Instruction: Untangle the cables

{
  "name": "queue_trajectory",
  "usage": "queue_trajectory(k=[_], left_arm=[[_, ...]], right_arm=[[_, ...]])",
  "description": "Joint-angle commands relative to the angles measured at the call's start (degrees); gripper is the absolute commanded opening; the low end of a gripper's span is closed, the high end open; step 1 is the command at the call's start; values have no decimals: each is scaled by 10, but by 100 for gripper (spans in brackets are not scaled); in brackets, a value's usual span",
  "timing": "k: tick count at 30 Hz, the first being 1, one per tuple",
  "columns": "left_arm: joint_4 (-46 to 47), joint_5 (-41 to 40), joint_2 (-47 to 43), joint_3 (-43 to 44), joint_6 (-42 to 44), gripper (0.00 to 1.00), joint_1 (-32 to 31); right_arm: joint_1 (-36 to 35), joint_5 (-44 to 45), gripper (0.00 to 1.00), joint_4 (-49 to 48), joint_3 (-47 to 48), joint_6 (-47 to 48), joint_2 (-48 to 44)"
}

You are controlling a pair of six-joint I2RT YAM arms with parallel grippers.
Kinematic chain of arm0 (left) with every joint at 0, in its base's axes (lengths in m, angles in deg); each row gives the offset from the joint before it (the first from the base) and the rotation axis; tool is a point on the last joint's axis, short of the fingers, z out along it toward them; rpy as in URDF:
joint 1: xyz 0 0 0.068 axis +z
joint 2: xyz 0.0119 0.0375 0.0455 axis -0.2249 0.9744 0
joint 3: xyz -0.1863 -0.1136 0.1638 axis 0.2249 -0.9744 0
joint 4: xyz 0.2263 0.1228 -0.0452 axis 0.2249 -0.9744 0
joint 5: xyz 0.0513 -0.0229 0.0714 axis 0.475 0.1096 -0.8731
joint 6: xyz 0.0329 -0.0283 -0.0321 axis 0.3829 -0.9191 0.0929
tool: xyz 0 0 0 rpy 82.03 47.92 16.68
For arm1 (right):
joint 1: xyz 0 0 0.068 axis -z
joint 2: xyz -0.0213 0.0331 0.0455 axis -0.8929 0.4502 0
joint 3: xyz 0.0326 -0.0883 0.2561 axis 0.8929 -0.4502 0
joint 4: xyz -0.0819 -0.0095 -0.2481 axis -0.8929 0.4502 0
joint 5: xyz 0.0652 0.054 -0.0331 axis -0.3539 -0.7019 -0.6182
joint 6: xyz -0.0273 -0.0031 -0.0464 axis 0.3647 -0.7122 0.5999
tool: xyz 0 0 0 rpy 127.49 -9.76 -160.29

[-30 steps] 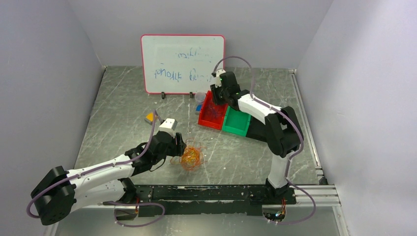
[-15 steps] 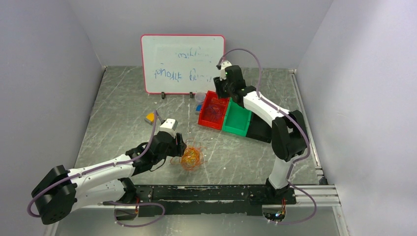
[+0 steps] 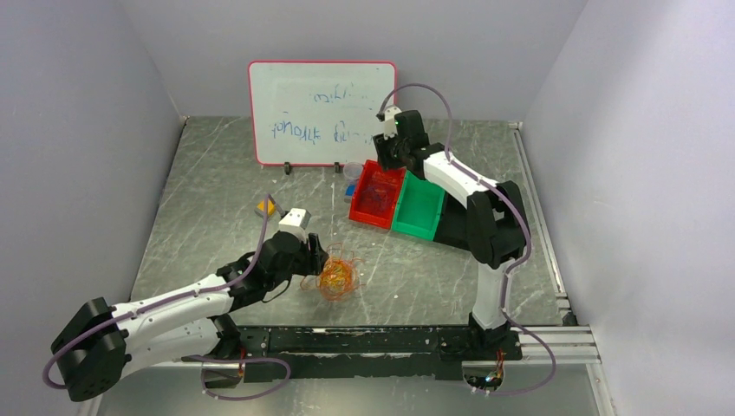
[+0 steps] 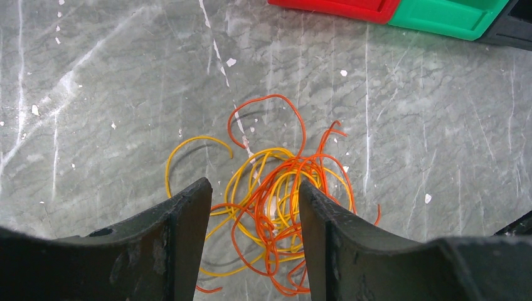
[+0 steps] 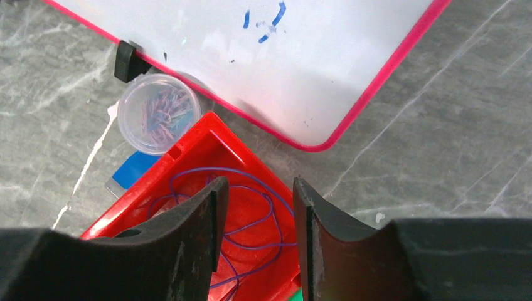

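Orange-and-yellow cables [image 3: 336, 276] sit in a loopy clump at about 4 o'clock from the left gripper [image 3: 316, 257], right at its tips. Its jaws are roughly half apart and not pinching anything. The left wrist cam shows strands lying between the fingers [image 4: 188, 232] and spreading toward 12 o'clock. The right gripper [image 3: 387, 163] hangs over the red bin [image 3: 357, 214], jaws apart and empty. Its wrist cam shows the purple cable [image 5: 251, 216] coiled in there
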State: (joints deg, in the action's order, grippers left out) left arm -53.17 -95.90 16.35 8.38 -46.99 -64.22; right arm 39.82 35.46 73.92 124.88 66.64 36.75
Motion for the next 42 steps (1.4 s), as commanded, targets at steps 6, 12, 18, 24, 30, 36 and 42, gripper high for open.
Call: queue_trajectory(k=[6,12,18,24,30,36,42], left_arm=[[-7,2,-1,-4,-3,58,-4],[-6,1,-1,-3,-3,58,-4],[-3,4,5,0,-2,58,-4],[0,6,11,3,1,58,-4],[-1,5,9,2,0,58,-4],[-10,1,-6,-5,-5,58,-4],[-26,-4,-26,4,-6,58,-4]], right_arm=[[6,-36,42,24,24,23,27],[6,-44,31,24,21,21,27],[6,-53,22,20,7,16,19],[7,-50,19,23,-6,14,18],[6,-34,19,21,-19,6,25],[7,-35,19,12,-23,3,20],[6,-33,28,-28,-36,-27,-22]])
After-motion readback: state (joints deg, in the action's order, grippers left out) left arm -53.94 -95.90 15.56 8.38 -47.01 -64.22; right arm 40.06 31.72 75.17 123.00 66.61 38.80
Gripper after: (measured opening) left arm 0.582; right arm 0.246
